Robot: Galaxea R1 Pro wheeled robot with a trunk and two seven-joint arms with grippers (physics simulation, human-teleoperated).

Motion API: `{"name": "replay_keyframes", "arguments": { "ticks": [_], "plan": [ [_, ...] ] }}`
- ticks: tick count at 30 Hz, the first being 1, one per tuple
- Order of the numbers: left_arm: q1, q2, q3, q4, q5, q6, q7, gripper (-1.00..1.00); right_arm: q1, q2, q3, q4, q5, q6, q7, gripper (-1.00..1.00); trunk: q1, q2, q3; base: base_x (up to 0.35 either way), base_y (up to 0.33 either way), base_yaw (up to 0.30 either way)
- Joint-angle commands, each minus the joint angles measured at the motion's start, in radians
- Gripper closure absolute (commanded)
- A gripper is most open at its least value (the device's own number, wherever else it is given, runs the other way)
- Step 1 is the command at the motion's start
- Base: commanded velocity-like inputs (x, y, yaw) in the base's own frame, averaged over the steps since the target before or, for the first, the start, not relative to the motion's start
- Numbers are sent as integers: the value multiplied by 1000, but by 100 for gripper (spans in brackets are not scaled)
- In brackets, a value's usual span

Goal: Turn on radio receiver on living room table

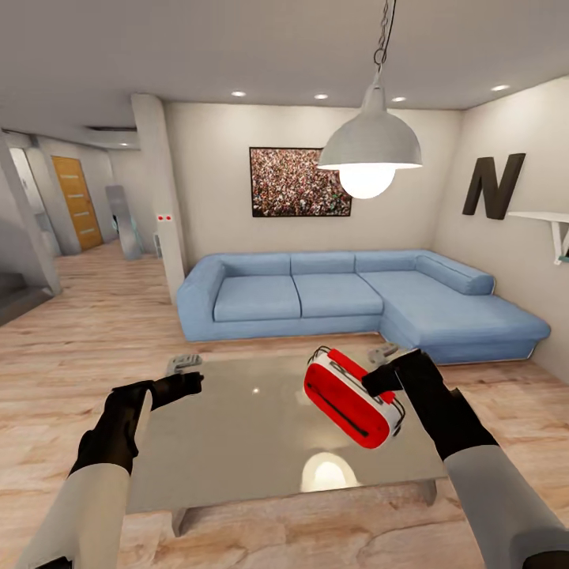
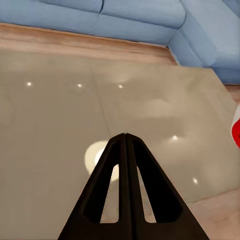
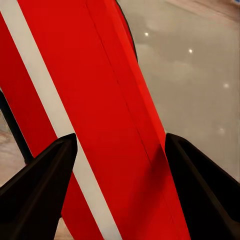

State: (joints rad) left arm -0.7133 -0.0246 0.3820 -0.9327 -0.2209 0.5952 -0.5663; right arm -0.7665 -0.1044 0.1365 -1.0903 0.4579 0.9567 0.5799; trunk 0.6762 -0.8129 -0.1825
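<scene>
Gripping: right tool [image 3: 120, 185] clamps the glossy red radio receiver [image 1: 352, 397], tilted above the tabletop [image 1: 237, 442]
Left tool [image 2: 125, 137]: fingers pressed together, holding nothing
Wall: black "N" [image 1: 493, 185]

The radio receiver [image 1: 353, 397] is bright red with a white trim stripe and a dark slot on its face. The desk [image 1: 237, 442] under it is glossy grey, mirroring the white pendant lamp [image 1: 370, 150]. Behind the desk there's a light blue sofa [image 1: 348, 296] on a pale wood plank floor [image 1: 71, 348]. The right end effector [image 3: 120, 190] looks black, with white sleeves I think.
</scene>
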Motion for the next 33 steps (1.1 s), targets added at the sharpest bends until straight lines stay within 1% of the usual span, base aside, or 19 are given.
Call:
{"name": "replay_keyframes", "arguments": {
  "ticks": [1, 11, 13, 15, 17, 21, 22, 24, 26, 29, 33],
  "plan": [
    [0, 0, 0, 0, 0, 0, 0, 100, 0, 0, 0, 2, -1, -1, 0, 100, 0, 0, 0, 327, -5, 0],
    [0, 0, 0, 0, 0, -1, 0, 100, 1, 0, 0, 80, -7, -3, 15, 100, 0, 0, 0, 327, -61, 0],
    [0, 0, 0, 0, 0, -1, 0, 100, 1, 0, 0, 100, -7, -2, 40, 100, 0, 0, 0, 303, -58, 0],
    [0, 1, 0, 0, 0, -1, 1, 100, 1, 0, 1, 119, -5, 0, 97, 100, 0, 0, 0, 176, -20, 0],
    [1, 3, 0, 0, -1, -3, 2, 100, 1, 0, 1, 127, -3, 1, 128, 100, 0, 0, 0, 73, -8, 0],
    [3, 6, 0, 15, -1, -7, 3, 100, 1, 0, 5, 148, -1, 23, 140, 100, 0, 0, 0, 17, -2, 0],
    [3, 5, 0, 19, -1, -7, 3, 100, 1, 0, 11, 151, -1, 28, 140, 100, 0, 0, 0, 4, 0, 0],
    [2, 5, 0, 23, 0, -8, 3, 100, 1, 0, 50, 155, -1, 35, 138, 100, 0, 0, 0, 2, 0, 0],
    [2, 5, 0, 24, 0, -8, 3, 100, 1, 0, 75, 158, -1, 37, 135, 100, 0, 0, 0, 0, 0, 0],
    [2, 4, 0, 24, 0, -8, 4, 100, 1, 0, 100, 168, 1, 37, 134, 100, 0, 0, 0, 0, 0, 0],
    [2, 3, 0, 25, 0, -8, 4, 100, 1, 0, 134, 172, 19, 36, 134, 100, 0, 0, 0, 0, 0, 0]
  ]
}}
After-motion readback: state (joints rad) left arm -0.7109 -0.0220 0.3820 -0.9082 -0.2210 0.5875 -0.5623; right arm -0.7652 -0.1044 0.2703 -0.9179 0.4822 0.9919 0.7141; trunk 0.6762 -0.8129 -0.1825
